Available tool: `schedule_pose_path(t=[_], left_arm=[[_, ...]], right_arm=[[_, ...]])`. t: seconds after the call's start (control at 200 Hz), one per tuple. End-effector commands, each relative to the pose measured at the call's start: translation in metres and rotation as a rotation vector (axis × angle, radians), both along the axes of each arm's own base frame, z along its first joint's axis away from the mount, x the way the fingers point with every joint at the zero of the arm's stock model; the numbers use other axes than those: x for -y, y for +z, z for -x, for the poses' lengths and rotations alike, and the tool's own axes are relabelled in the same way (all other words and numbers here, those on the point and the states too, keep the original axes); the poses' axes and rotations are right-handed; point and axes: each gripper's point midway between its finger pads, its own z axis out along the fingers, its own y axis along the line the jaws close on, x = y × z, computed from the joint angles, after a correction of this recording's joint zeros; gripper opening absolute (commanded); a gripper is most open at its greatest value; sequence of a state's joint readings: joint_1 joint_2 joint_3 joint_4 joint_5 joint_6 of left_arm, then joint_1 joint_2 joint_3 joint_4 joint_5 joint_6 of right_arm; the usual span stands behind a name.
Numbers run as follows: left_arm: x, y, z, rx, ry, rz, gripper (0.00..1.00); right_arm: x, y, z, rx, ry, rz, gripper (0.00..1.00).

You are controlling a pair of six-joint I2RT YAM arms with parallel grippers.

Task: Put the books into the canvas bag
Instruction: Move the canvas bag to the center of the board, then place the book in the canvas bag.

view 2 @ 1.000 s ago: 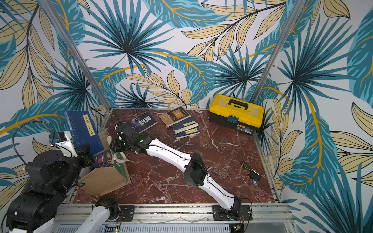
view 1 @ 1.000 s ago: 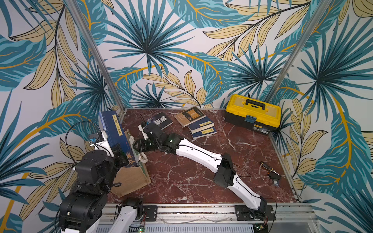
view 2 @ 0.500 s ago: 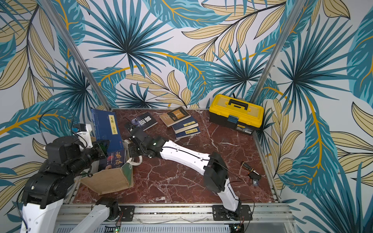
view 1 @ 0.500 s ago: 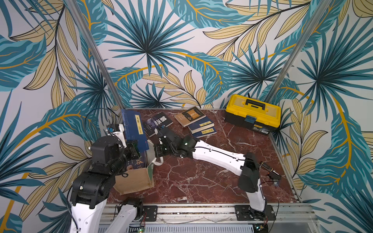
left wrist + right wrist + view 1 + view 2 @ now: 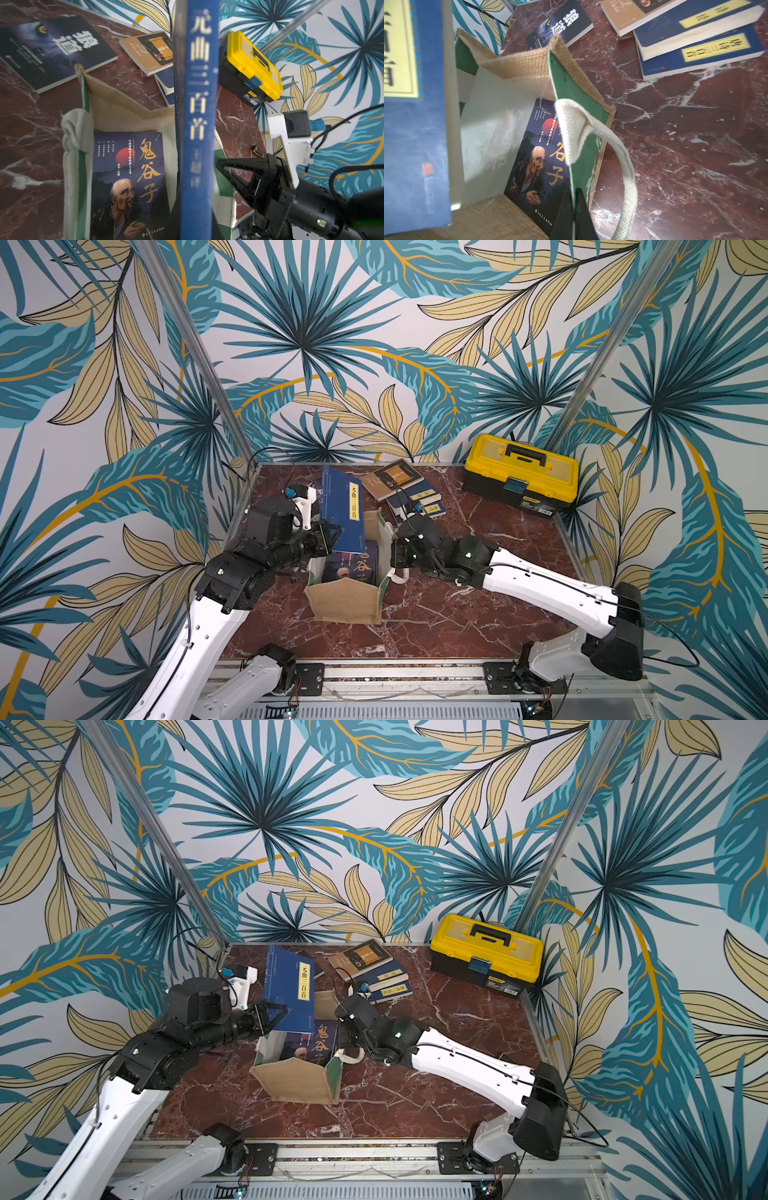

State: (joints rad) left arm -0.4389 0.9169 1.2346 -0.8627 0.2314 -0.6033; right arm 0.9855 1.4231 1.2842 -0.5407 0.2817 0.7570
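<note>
Big blue and yellow leaves cover the walls, and the table [image 5: 478, 614] is dark red stone with white lines. In both top views the canvas bag [image 5: 345, 601] stands in the lower middle of the frame with its mouth open. One book with an old bald man on it [image 5: 353, 568] lies inside the bag.

The left gripper [image 5: 334, 536] comes in from the left of the frame. It is squeezed tight on the lower left edge of a big blue book [image 5: 343, 510]. This book stands up straight over the bag's mouth. I cannot tell if its bottom edge is inside the bag.

The right gripper [image 5: 395, 556] comes in from the right of the frame. In the right wrist view its black fingers [image 5: 584, 216] are pinched on the bag's green side wall, one inside and one outside. The white handle [image 5: 612, 155] hangs down just beside them.

More books lie flat on the table behind the bag, toward the top of the frame. A tan book [image 5: 392, 479] rests on two navy books with yellow labels [image 5: 419, 504]. In the left wrist view a dark book with a yellow eye [image 5: 54, 47] lies near the bag's corner. A yellow toolbox [image 5: 521, 475] sits at the upper right of the table, well apart from the bag.
</note>
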Motion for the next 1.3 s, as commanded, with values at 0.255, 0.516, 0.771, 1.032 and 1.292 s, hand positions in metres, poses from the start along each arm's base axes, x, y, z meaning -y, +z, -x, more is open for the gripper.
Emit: schedule_pose_path(t=[0.255, 0.516, 0.771, 1.032, 1.292], left_arm=[[0.053, -0.007, 0.003, 0.030, -0.102, -0.034, 0.00], [0.068, -0.037, 0.008, -0.032, -0.094, -0.095, 0.00], [0.067, -0.057, 0.015, -0.070, -0.073, -0.174, 0.00], [0.066, -0.062, 0.028, -0.052, -0.099, -0.203, 0.00], [0.067, -0.085, 0.034, -0.127, -0.110, -0.230, 0.00]], right_arm=[[0.038, 0.004, -0.013, 0.049, -0.131, -0.029, 0.00], [0.071, 0.009, -0.023, 0.062, -0.183, -0.058, 0.00], [0.052, 0.012, -0.022, 0.044, -0.094, -0.120, 0.00], [0.029, 0.000, -0.024, -0.007, -0.041, -0.156, 0.00], [0.029, 0.008, -0.026, 0.016, -0.034, -0.159, 0.00]])
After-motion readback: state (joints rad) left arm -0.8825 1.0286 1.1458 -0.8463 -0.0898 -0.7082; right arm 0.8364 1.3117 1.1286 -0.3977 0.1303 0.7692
